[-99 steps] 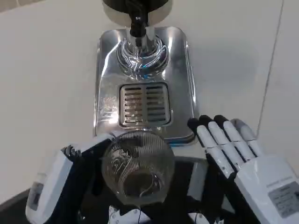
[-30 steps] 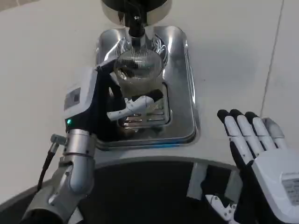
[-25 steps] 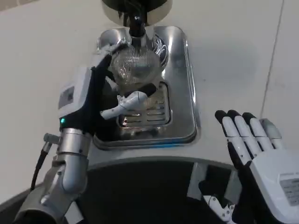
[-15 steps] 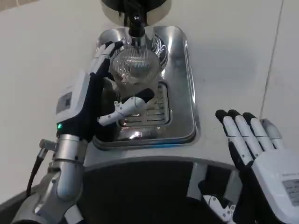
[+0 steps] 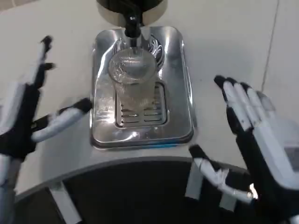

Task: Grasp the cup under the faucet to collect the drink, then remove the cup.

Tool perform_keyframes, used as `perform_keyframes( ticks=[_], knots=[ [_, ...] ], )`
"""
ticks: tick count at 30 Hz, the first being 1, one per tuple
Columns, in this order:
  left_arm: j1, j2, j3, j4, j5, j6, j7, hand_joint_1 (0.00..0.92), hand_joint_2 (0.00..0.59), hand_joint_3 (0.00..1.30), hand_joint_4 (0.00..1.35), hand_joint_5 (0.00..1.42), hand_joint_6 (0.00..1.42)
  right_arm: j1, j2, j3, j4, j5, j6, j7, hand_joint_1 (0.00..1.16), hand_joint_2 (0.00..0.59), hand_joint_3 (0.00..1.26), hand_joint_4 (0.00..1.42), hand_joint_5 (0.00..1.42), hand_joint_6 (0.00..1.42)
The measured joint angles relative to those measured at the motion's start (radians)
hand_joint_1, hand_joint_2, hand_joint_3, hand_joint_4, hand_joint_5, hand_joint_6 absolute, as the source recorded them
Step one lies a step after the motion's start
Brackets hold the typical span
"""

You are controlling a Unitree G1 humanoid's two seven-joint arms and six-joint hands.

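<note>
Head view, looking down on the white table (image 5: 224, 51): a clear ribbed glass cup (image 5: 132, 74) stands upright on the shiny rectangular metal drip tray (image 5: 180, 79), on its slotted grille (image 5: 140, 109). The cup sits directly beneath the black faucet spout (image 5: 131, 23), which juts down from the dark round base of the dispenser (image 5: 131, 7) at the top edge of the picture. What is inside the cup cannot be made out through the ribbed glass.

The left hand (image 5: 25, 112) is at the left edge of the picture, well apart from the tray and the cup. Its fingers (image 5: 65, 119) are spread wide, one reaching toward the tray's left rim without touching it, others pointing up and away; it holds nothing. The hand is somewhat blurred.

The right hand (image 5: 254, 135) is to the right of the tray, its white back facing up and its fingers (image 5: 236, 95) extended side by side toward the far side of the table, apart from the tray. Its thumb (image 5: 210, 168) sticks out to the left over the dark curved edge (image 5: 140, 186) at the bottom of the picture. This hand too holds nothing and touches neither the cup nor the tray
</note>
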Motion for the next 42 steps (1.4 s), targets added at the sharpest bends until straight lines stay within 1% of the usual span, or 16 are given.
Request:
perform_keyframes(
  ticks=[1, 3, 4, 5, 9, 11, 12, 13, 16, 18, 23, 27, 29, 35, 37, 42],
  knots=[
    [0.050, 0.012, 0.023, -0.053, -0.003, 0.018, -0.019, 0.000, 0.002, 0.00, 0.00, 0.05, 0.06, -0.061, 0.017, 0.003, 0.014, 0.030, 0.018, 0.015, 0.49, 0.396, 0.00, 0.00, 0.00, 0.00],
    [0.103, 0.018, 0.044, -0.118, 0.000, 0.039, -0.038, 0.000, 0.018, 0.00, 0.00, 0.02, 0.03, -0.115, 0.039, 0.009, 0.030, 0.063, 0.034, 0.029, 0.49, 0.396, 0.00, 0.00, 0.00, 0.00],
    [0.172, 0.023, 0.062, -0.196, 0.010, 0.065, -0.061, 0.000, 0.029, 0.00, 0.00, 0.00, 0.02, -0.189, 0.073, 0.015, 0.058, 0.110, 0.058, 0.042, 0.49, 0.398, 0.00, 0.00, 0.00, 0.00],
    [0.189, 0.023, 0.066, -0.216, 0.018, 0.070, -0.067, 0.000, 0.037, 0.00, 0.00, 0.00, 0.01, -0.210, 0.084, 0.015, 0.065, 0.121, 0.066, 0.044, 0.49, 0.399, 0.00, 0.00, 0.00, 0.00],
    [0.319, 0.023, 0.085, -0.355, 0.081, 0.107, -0.084, 0.000, 0.059, 0.00, 0.00, 0.00, 0.00, -0.338, 0.141, 0.015, 0.110, 0.218, 0.126, 0.054, 0.49, 0.404, 0.00, 0.00, 0.00, 0.00],
    [0.370, 0.014, 0.085, -0.399, 0.103, 0.113, -0.088, 0.000, 0.064, 0.00, 0.00, 0.00, 0.00, -0.413, 0.169, 0.013, 0.140, 0.271, 0.147, 0.054, 0.48, 0.419, 0.00, 0.00, 0.00, 0.00],
    [0.386, 0.006, 0.085, -0.410, 0.108, 0.118, -0.090, 0.000, 0.066, 0.00, 0.00, 0.00, 0.00, -0.438, 0.174, 0.013, 0.146, 0.294, 0.148, 0.054, 0.47, 0.421, 0.00, 0.00, 0.00, 0.00],
    [0.395, 0.001, 0.086, -0.414, 0.109, 0.120, -0.092, 0.000, 0.067, 0.00, 0.00, 0.00, 0.00, -0.450, 0.177, 0.012, 0.148, 0.311, 0.149, 0.054, 0.47, 0.434, 0.00, 0.00, 0.00, 0.00],
    [0.423, -0.015, 0.087, -0.420, 0.107, 0.120, -0.095, 0.000, 0.071, 0.00, 0.00, 0.00, 0.00, -0.497, 0.202, -0.010, 0.190, 0.406, 0.161, 0.053, 0.46, 0.438, 0.00, 0.00, 0.00, 0.00],
    [0.434, -0.027, 0.086, -0.420, 0.072, 0.109, -0.110, 0.000, 0.072, 0.00, 0.00, 0.00, 0.00, -0.537, 0.209, -0.031, 0.222, 0.482, 0.165, 0.051, 0.45, 0.451, 0.00, 0.00, 0.00, 0.00],
    [0.447, -0.030, 0.085, -0.417, 0.056, 0.084, -0.123, 0.000, 0.078, 0.00, 0.00, 0.00, 0.00, -0.594, 0.210, -0.040, 0.237, 0.593, 0.165, 0.051, 0.44, 0.469, 0.00, 0.00, 0.00, 0.00],
    [0.441, -0.034, 0.081, -0.377, -0.011, 0.046, -0.160, 0.000, 0.081, 0.00, 0.00, 0.00, 0.00, -0.658, 0.195, -0.050, 0.302, 0.719, 0.160, 0.095, 0.42, 0.489, 0.00, 0.00, 0.00, 0.00],
    [0.440, -0.037, 0.078, -0.356, -0.016, 0.034, -0.170, 0.000, 0.083, 0.00, 0.00, 0.00, 0.00, -0.670, 0.187, -0.048, 0.319, 0.755, 0.160, 0.110, 0.40, 0.499, 0.00, 0.00, 0.00, 0.00],
    [0.441, -0.041, 0.076, -0.328, -0.016, 0.011, -0.172, 0.000, 0.085, 0.00, 0.00, 0.00, 0.00, -0.686, 0.177, -0.016, 0.323, 0.815, 0.159, 0.132, 0.39, 0.495, 0.00, 0.00, 0.00, 0.00],
    [0.440, -0.042, 0.076, -0.321, -0.015, 0.009, -0.172, 0.000, 0.086, 0.00, 0.00, 0.00, 0.00, -0.693, 0.179, -0.005, 0.325, 0.831, 0.161, 0.133, 0.35, 0.490, 0.00, 0.00, 0.00, 0.00],
    [0.436, -0.042, 0.077, -0.305, -0.011, 0.008, -0.172, 0.000, 0.087, 0.00, 0.00, 0.00, 0.00, -0.735, 0.186, 0.019, 0.344, 0.838, 0.161, 0.133, 0.34, 0.490, 0.00, 0.00, 0.00, 0.00]
  ],
)
